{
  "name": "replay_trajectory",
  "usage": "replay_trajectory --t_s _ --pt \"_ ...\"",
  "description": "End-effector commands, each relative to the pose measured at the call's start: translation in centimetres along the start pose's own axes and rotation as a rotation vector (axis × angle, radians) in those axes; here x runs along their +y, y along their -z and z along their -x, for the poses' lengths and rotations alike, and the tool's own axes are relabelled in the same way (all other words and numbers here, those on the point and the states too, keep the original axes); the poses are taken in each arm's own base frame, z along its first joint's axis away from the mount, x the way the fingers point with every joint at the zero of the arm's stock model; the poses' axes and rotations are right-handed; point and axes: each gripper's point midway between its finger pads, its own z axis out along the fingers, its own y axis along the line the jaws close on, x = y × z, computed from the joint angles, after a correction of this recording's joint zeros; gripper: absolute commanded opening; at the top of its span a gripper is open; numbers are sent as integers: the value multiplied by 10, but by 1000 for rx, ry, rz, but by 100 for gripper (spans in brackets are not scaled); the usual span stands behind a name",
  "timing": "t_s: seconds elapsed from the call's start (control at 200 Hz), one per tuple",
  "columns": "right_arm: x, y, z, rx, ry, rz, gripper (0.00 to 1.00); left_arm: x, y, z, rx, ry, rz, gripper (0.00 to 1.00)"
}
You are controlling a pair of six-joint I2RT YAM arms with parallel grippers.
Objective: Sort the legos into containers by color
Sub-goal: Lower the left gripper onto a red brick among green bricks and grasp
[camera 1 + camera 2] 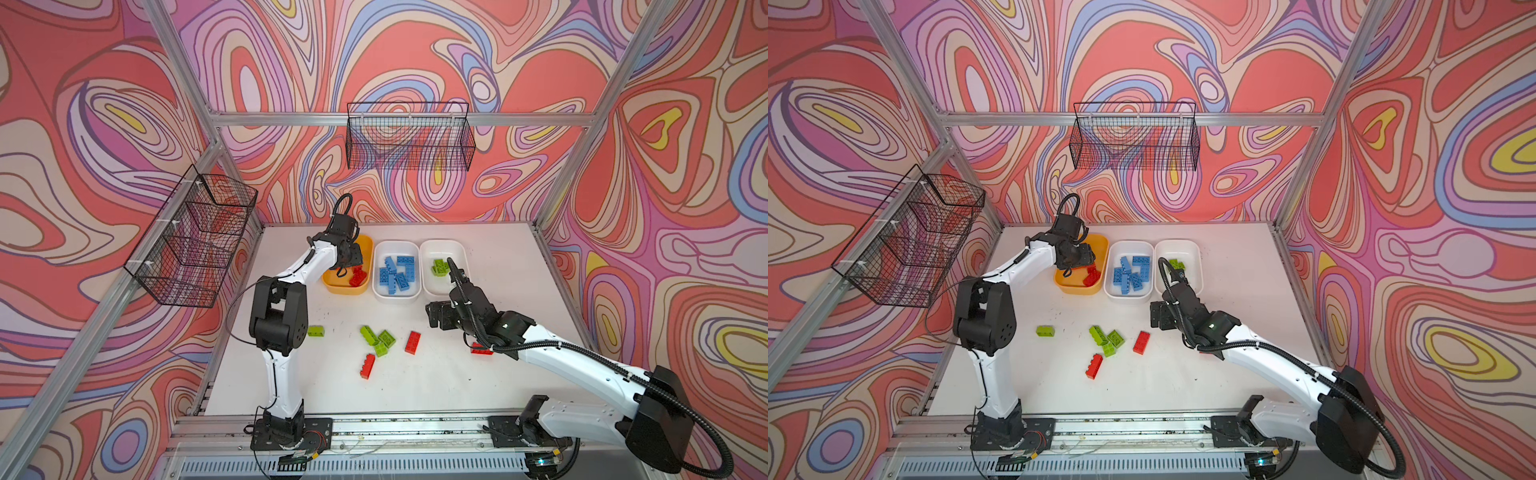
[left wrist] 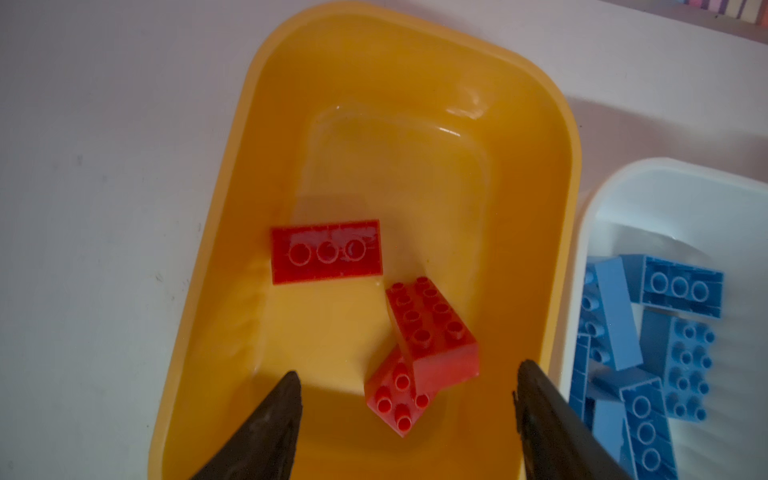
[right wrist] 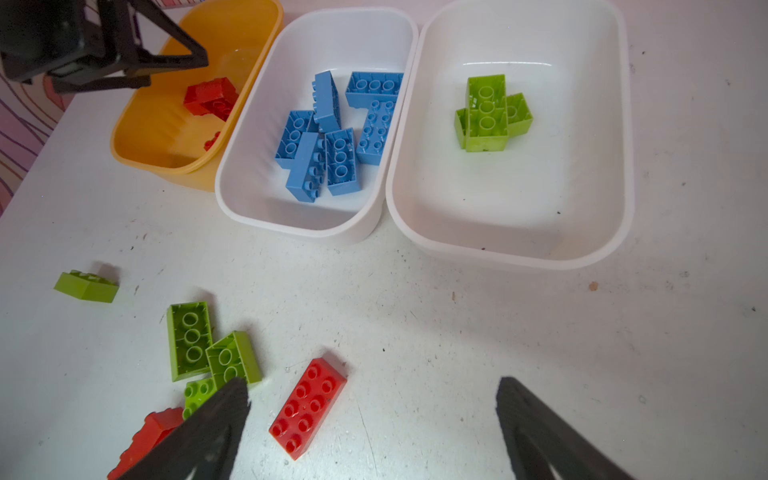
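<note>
As left claw (image 2: 409, 369) gapes, red legos (image 2: 326, 251) in tub (image 2: 374, 62)

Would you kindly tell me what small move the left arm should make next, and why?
Probably lift the left pincer clear of the yellow tub: its jaws stand open and empty above three red bricks, while green bricks lie loose on the table.

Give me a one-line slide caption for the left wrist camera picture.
Open left hand over the yellow-orange tub, three red legos inside; blue legos in the neighbouring white tub.
</note>
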Motion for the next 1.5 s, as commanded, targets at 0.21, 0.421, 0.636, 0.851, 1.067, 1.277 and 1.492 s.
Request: replay_trajectory --t_s 0.21,0.421,0.636,0.851,1.067,1.277,1.492 --pt "-45 -7 -37 73 -87 -169 98 -31 74 -90 -48 -70 -137 75" --pt "-56 7 -52 75 -147 -171 98 -43 91 -150 -11 -129 -207 76" --pt "-67 28 -43 36 -159 -204 98 -82 114 -202 2 -258 -278 75" --pt "-72 41 -40 12 -178 -208 98 -112 113 -237 40 -331 -302 73" --pt "-74 53 -41 -14 -207 -181 98 -134 99 -257 71 -375 -301 73" --pt "-73 61 -44 -26 -229 -144 98 -151 81 -263 95 -409 -287 72" --pt "-73 65 -49 -28 -237 -115 98 -157 58 -270 136 -457 -227 71"
